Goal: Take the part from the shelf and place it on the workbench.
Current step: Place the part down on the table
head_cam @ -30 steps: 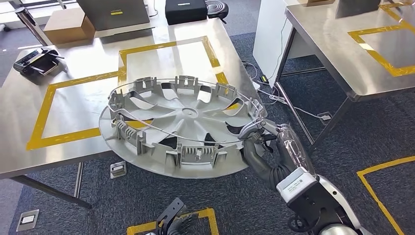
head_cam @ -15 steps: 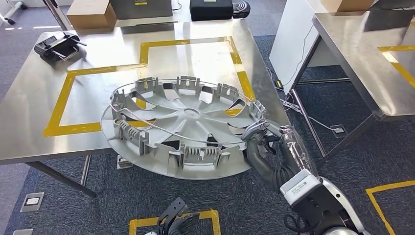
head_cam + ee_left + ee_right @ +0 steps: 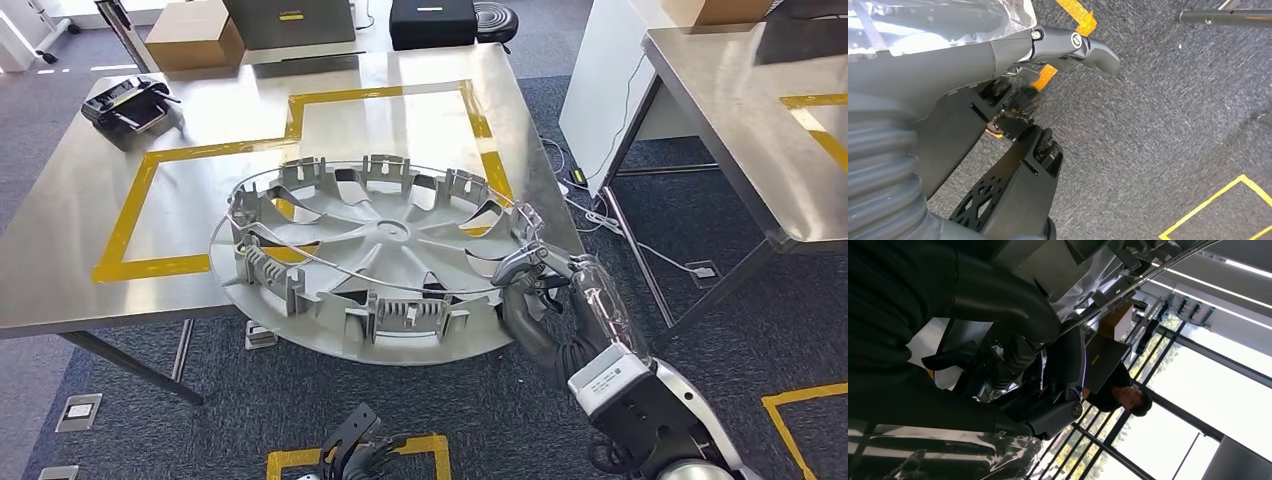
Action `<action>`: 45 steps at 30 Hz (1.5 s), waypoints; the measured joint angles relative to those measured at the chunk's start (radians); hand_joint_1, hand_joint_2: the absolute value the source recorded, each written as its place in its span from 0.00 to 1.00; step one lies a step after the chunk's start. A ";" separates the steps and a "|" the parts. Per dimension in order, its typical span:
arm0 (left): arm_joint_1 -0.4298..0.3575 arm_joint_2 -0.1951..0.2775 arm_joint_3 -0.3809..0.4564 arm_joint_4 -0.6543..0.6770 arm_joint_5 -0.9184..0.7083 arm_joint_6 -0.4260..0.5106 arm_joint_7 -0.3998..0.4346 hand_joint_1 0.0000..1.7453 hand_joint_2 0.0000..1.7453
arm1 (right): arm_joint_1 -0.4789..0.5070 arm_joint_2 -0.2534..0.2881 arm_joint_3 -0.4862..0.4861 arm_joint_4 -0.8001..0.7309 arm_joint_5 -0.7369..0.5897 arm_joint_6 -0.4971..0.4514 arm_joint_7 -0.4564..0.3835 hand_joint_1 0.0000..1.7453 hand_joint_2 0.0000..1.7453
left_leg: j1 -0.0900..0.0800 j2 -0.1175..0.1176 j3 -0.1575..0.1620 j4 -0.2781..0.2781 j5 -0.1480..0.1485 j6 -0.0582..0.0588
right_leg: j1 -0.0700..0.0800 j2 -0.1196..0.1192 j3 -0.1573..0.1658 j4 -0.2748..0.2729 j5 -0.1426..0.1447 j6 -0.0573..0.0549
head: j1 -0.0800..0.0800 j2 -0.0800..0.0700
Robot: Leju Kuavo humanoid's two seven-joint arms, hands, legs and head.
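Near the far left corner of the workbench (image 3: 60, 270), a black handheld controller (image 3: 125, 103) lies on the steel. Behind it, at the far edge, sits a cardboard box (image 3: 195, 34), then a grey case (image 3: 290, 20) and a black case (image 3: 432, 20) further along that edge. A rectangle of yellow tape (image 3: 135, 195) is marked across the bench top.

My left hand (image 3: 352, 452) hangs low beside me, over the carpet (image 3: 470, 410) in front of the bench's near edge. Its fingers are apart and it holds nothing; in the left wrist view the thumb (image 3: 1073, 46) and the dark fingers (image 3: 1018, 185) stand well apart with bare carpet between them.

The grey wheel cover (image 3: 370, 255) is tilted, inner side up, its ribbed clips and wire ring showing. It hangs over the near edge of the bench, its far part above the tape near the near right corner, its near part above the carpet. I cannot tell whether it touches the steel.

My right hand (image 3: 535, 290) grips the cover at its right rim, thumb on top, fingers curled beneath.

Off to the right stands a 2nd steel table (image 3: 730, 120), with cables (image 3: 620, 225) on the floor between the 2 tables.
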 joint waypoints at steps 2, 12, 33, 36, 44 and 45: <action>0.001 0.000 0.000 0.000 0.000 0.000 0.000 0.00 1.00 | 0.001 0.000 0.000 0.000 0.000 0.000 0.002 1.00 1.00 | 0.004 0.002 -0.018 0.026 0.018 -0.005 | -0.001 -0.002 0.002 0.001 -0.003 0.002 | -0.001 0.000; 0.002 -0.005 0.000 0.000 -0.001 -0.002 -0.002 0.00 1.00 | -0.001 -0.001 -0.002 0.000 0.000 0.010 0.006 1.00 1.00 | 0.005 0.007 0.100 -0.234 0.121 0.018 | 0.004 -0.006 0.015 0.000 -0.014 0.013 | 0.010 0.000; -0.007 -0.006 0.000 0.000 -0.005 -0.003 0.004 0.00 1.00 | -0.018 0.000 0.000 0.002 0.010 0.027 0.005 1.00 1.00 | 0.009 -0.005 0.144 -0.287 0.135 0.052 | -0.009 -0.001 -0.100 0.223 -0.107 0.069 | 0.021 0.000; -0.006 -0.006 0.000 0.000 -0.005 -0.003 0.004 0.00 1.00 | -0.016 -0.001 0.001 0.003 0.010 0.027 0.005 1.00 1.00 | 0.024 -0.017 0.146 -0.267 0.116 0.028 | -0.019 0.001 -0.073 0.128 -0.015 0.084 | 0.023 0.000; -0.002 -0.004 -0.001 0.001 -0.005 -0.003 0.005 0.00 1.00 | -0.013 -0.003 0.007 0.011 0.015 0.027 0.009 1.00 1.00 | 0.025 -0.025 0.137 -0.242 0.103 0.010 | -0.024 0.021 -0.031 0.024 0.004 0.052 | 0.010 0.000; -0.002 -0.004 -0.001 0.001 -0.005 -0.003 0.005 0.00 1.00 | -0.014 -0.003 0.007 0.011 0.017 0.027 0.009 1.00 1.00 | 0.024 -0.025 0.137 -0.243 0.107 0.008 | -0.024 0.022 -0.031 0.024 0.003 0.049 | 0.007 0.000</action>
